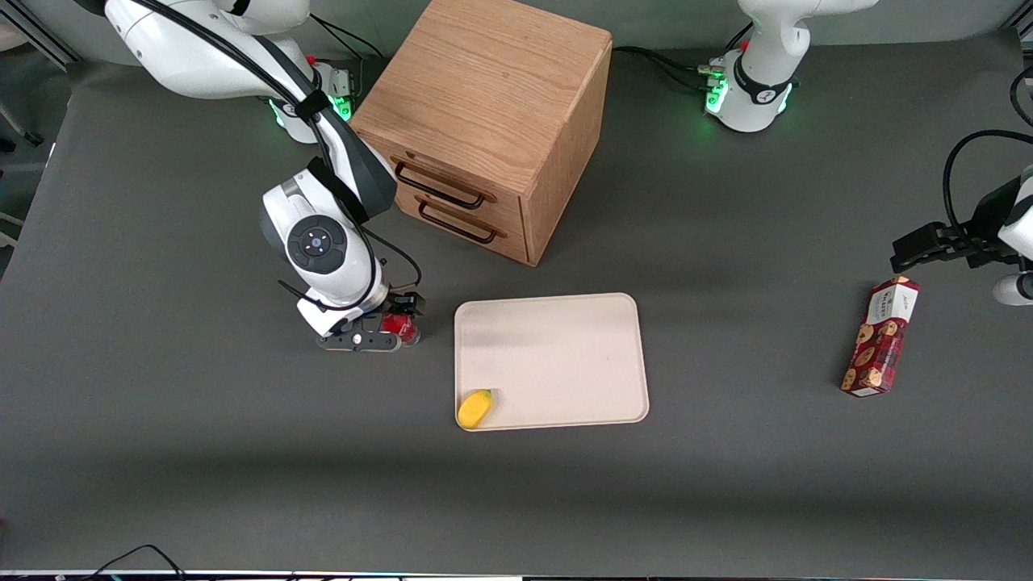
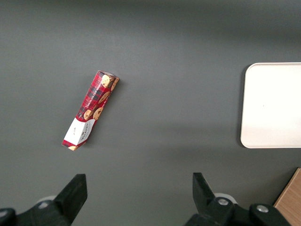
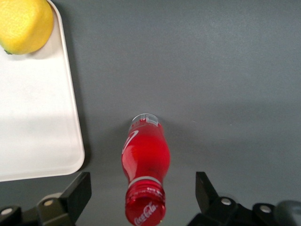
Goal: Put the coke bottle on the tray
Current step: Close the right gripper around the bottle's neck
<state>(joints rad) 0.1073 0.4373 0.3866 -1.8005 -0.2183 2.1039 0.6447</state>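
Observation:
The coke bottle (image 3: 145, 169) stands upright on the dark table, red with a red cap and a clear base. In the front view only a bit of the coke bottle (image 1: 399, 326) shows under the wrist. My right gripper (image 3: 142, 193) hangs directly over it, open, one finger on each side of the cap with a wide gap to both. The gripper (image 1: 387, 329) sits well above the table beside the tray's short edge. The cream-beige tray (image 1: 557, 355) lies flat close by, also seen as the tray (image 3: 33, 117) in the right wrist view.
A yellow fruit (image 1: 474, 408) rests in the tray's corner nearest the front camera. The wooden drawer cabinet (image 1: 488, 121) stands farther from the camera than the tray. A red-brown cookie box (image 1: 880, 336) lies toward the parked arm's end.

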